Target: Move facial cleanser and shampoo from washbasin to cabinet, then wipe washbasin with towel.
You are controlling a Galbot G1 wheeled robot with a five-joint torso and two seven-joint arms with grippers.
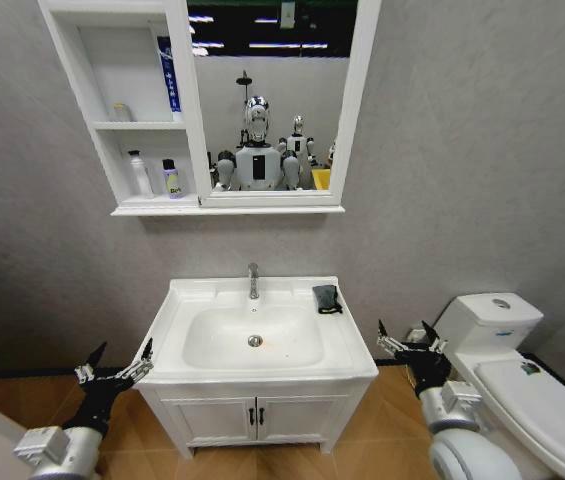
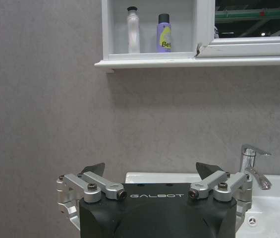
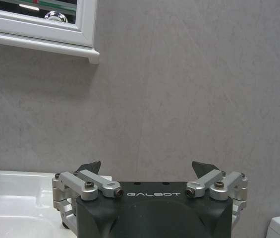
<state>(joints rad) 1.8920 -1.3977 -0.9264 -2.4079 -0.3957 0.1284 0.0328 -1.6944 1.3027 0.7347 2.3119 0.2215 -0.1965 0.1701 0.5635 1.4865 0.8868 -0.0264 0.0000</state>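
Right pincer (image 1: 407,338): wide open, empty, low beside the washbasin (image 1: 347,355); towel (image 1: 327,298) lies up and inward of it on the rim, so approach from above and pinch the fold's middle. Left pincer (image 1: 116,362): wide open, empty, off the opposite edge. Two bottles (image 1: 170,179) stand in the cabinet (image 1: 107,160) high above; tap (image 1: 253,280) beside the towel may obstruct wiping
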